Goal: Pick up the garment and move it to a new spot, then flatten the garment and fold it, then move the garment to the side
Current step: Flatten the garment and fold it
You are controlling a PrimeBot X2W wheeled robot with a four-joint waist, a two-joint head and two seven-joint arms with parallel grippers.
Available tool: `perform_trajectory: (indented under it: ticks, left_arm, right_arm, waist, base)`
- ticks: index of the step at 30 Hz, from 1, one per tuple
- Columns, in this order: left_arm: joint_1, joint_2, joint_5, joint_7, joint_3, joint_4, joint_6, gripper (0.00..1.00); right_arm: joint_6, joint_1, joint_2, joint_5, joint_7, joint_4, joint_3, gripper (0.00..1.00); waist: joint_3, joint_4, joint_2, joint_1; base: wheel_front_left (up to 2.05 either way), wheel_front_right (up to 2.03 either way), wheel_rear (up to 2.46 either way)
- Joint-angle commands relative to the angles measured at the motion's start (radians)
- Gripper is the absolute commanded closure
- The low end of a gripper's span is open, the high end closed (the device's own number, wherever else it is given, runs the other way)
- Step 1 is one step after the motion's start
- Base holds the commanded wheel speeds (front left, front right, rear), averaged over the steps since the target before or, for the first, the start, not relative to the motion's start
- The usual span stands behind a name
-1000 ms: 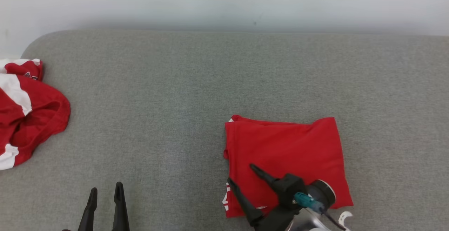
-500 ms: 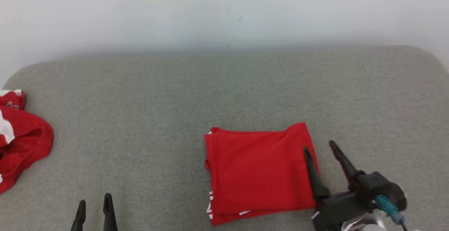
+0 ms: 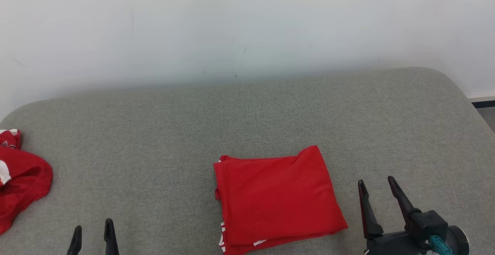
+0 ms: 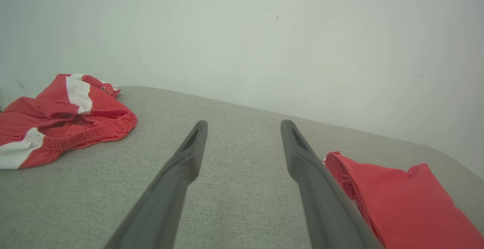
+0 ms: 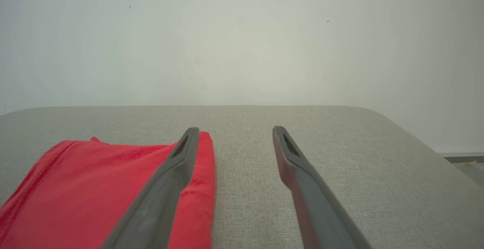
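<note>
The garment (image 3: 276, 199) is red and lies folded into a neat rectangle on the grey cushion (image 3: 162, 131), right of centre; it also shows in the left wrist view as the garment (image 4: 401, 200) and in the right wrist view as the garment (image 5: 94, 188). My right gripper (image 3: 377, 183) stands open just right of the garment, clear of the cloth, with nothing between its fingers. At the lower left my left gripper (image 3: 92, 228) is open and empty, well away from the fold.
A crumpled red and white garment (image 3: 19, 177) lies at the cushion's far left edge, also seen as the crumpled garment (image 4: 60, 116). A pale wall (image 3: 247, 26) rises behind the cushion. The cushion's right end curves off near a strip of floor (image 3: 485, 110).
My right gripper left the folded garment's front edge and swung out to its right side, staying open. The camera tilted up, so everything sits lower in the picture.
</note>
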Motion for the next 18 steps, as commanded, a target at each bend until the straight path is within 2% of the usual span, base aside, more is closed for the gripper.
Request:
perform_trajectory:
  ticks: [1,9,18]
  left_arm:
    - [0.020,-0.002,0.003,-0.003,0.006,0.011,0.001,0.00]
    - [0.012,-0.002,0.010,-0.003,0.021,0.067,0.001,0.00]
    - [0.012,-0.002,0.012,-0.003,0.018,0.079,0.001,0.00]
  right_arm:
    - [-0.003,0.010,0.001,-0.001,-0.007,0.008,0.008,0.00]
    - [-0.003,0.011,-0.012,0.024,-0.008,0.043,0.048,0.00]
    - [-0.003,0.011,-0.009,0.027,-0.009,0.051,0.040,0.00]
  waist:
    - [-0.004,-0.001,0.0000,0.0002]
    - [-0.008,0.001,0.0000,0.0002]
    - [-0.006,0.003,0.0000,0.0002]
  base:
    - [0.00,0.00,0.00]
    - [0.00,0.00,0.00]
    - [0.00,0.00,0.00]
